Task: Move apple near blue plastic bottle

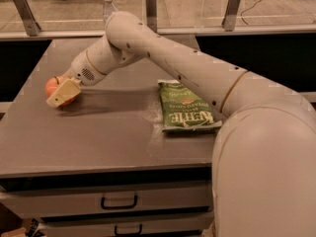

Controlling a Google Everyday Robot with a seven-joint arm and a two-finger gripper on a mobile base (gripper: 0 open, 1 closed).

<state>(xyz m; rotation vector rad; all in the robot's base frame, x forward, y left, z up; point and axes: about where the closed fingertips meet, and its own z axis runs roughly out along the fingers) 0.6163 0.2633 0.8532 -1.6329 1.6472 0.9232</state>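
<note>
The red-orange apple [51, 86] sits on the grey table [98, 132] near its left edge. My gripper [62, 93] is at the apple, its cream end covering the apple's right and front side. The blue plastic bottle [109, 5] stands at the back of the table. Only its white cap and clear neck show above my arm; the rest is hidden behind the arm.
A green chip bag [185, 107] lies flat on the right part of the table. My arm [197, 73] spans from lower right to the apple. Drawers [118, 201] sit below the front edge. A glass rail with posts [151, 9] runs behind.
</note>
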